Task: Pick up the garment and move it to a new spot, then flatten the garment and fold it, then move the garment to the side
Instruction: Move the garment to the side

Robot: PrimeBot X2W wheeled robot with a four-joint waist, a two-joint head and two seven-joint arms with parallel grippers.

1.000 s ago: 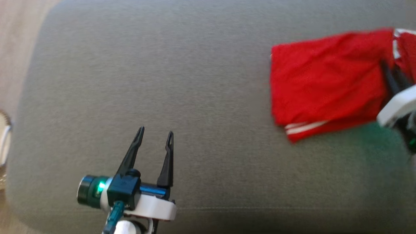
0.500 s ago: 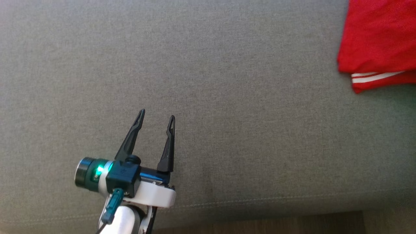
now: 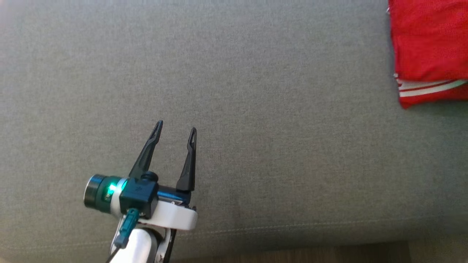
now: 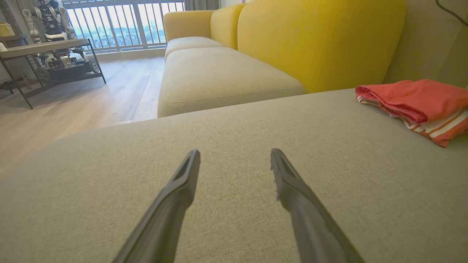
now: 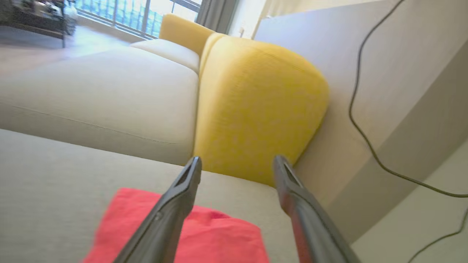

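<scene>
The red garment [image 3: 427,54] lies folded at the far right of the grey cushion [image 3: 256,109], white stripes along its near edge. From the left wrist it is a red bundle [image 4: 416,100] at the right, well away from my left gripper [image 4: 236,160]. In the head view my left gripper [image 3: 176,129] stands open low on the left with nothing between its fingers. My right gripper [image 5: 237,166] is open and raised above the garment [image 5: 204,233], which lies below its fingers.
A yellow backrest [image 5: 256,106] rises behind the cushion, with a pale wall and a dark cable [image 5: 360,120] to its right. More sofa seats [image 4: 219,76] stretch away. Wooden floor [image 4: 73,106] and a low table [image 4: 44,47] lie at left.
The head camera came closer, taking my right gripper and most of the garment out of its picture. Before that the right gripper was on the garment's right side. The left gripper stays open.
</scene>
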